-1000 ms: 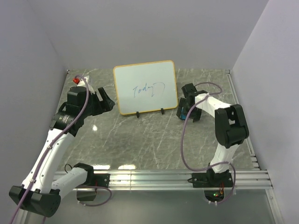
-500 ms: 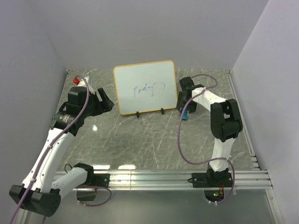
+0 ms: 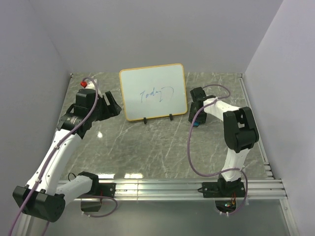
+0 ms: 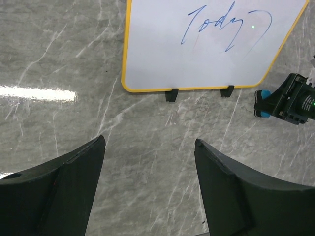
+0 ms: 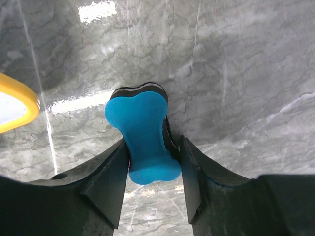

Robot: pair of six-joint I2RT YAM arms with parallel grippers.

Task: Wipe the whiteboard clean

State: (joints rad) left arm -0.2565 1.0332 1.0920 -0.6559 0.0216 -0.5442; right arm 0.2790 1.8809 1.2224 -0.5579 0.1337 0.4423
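Note:
The whiteboard [image 3: 153, 92] stands upright on two black feet at the back of the table, with blue handwriting on it [image 4: 206, 44]. Its orange corner shows at the left of the right wrist view [image 5: 15, 103]. A blue eraser [image 5: 142, 132] with a black felt layer lies on the table right of the board [image 3: 196, 123]. My right gripper [image 5: 153, 142] is down over it, fingers pressed on both sides of its narrow waist. My left gripper [image 4: 148, 142] hovers open over bare table, left of and in front of the board [image 3: 114, 105].
The marble-patterned tabletop [image 3: 147, 147] is boxed in by white walls on three sides. An aluminium rail [image 3: 172, 187] runs along the near edge by the arm bases. A purple cable [image 3: 191, 147] loops from the right arm.
My right gripper dropped onto the eraser and closed its fingers around it. My left arm barely moved, still open.

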